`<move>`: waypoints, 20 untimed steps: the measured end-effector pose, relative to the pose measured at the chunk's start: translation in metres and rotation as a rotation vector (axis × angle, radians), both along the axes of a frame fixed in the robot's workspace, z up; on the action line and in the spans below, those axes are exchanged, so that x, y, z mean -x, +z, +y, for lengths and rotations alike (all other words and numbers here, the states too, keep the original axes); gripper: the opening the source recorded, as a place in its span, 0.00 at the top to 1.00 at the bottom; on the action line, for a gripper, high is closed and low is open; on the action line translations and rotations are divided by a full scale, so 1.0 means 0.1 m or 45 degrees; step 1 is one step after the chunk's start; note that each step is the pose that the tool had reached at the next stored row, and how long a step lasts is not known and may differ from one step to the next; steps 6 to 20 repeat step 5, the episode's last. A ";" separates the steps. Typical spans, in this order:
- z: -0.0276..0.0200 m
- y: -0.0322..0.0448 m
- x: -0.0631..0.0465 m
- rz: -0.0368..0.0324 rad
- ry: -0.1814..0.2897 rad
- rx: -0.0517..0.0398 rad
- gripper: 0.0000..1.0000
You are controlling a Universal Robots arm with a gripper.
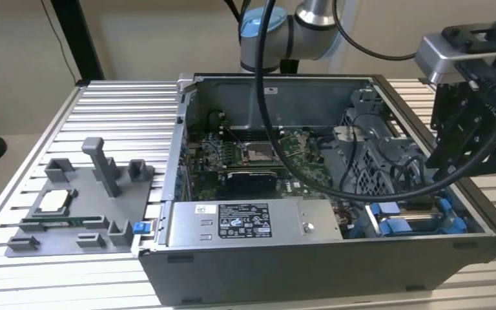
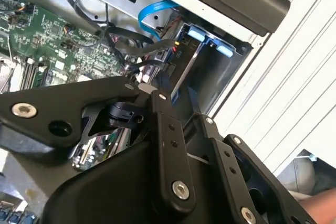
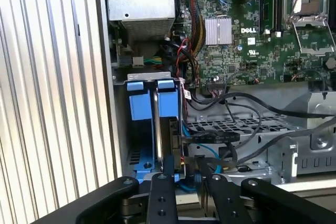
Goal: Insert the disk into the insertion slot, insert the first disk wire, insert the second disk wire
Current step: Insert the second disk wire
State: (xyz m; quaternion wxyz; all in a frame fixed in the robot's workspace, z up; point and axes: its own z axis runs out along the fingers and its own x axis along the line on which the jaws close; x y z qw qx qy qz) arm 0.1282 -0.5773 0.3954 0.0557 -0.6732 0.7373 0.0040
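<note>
First wrist view: disk seated in insertion slot

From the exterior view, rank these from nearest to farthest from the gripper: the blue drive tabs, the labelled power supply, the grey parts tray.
1. Blue drive tabs, just below the gripper, at the case's right end.
2. Labelled power supply, mid-case along the front.
3. Grey parts tray, outside the case, far left.

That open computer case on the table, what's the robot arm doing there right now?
The arm's gripper is hovering above the right edge of the open computer case, near the drive bay. The disk in its blue carrier already sits upright in the bay. The gripper is above the cables beside the disk.
</note>
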 end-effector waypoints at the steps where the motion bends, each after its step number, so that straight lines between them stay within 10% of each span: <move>1: 0.000 0.000 0.00 0.0000 0.000 0.000 0.00; 20: 0.000 0.005 0.00 0.0000 0.000 0.000 0.00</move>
